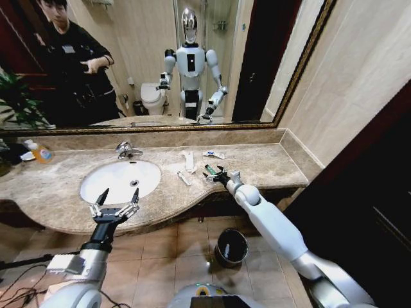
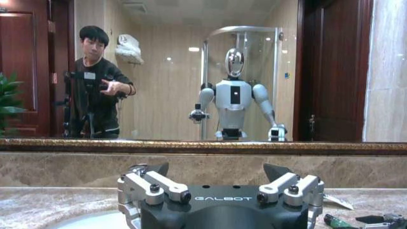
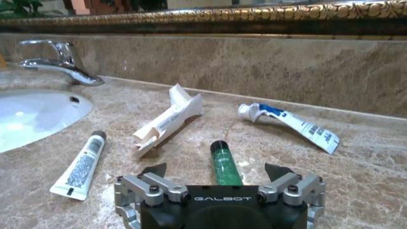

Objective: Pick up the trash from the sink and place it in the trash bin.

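Green tube (image 3: pixel 225 165) — between right end effector (image 3: pixel 216 172) fingers

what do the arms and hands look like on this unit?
Arms: glossy white shells with grey joints. Left hand and right hand: black bodies, silver metal finger links with black bolts, pointed black fingertips. White "GALBOT" lettering marks each hand body. No loose cables visible on them.

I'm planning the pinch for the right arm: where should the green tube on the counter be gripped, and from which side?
Grip the green tube across its narrow mid-body, coming in low from the near side. It lies flat on the marble counter, dark cap toward the wall, lengthwise between the open fingers of the right gripper. Its long sides look free; the white carton lies apart from it.
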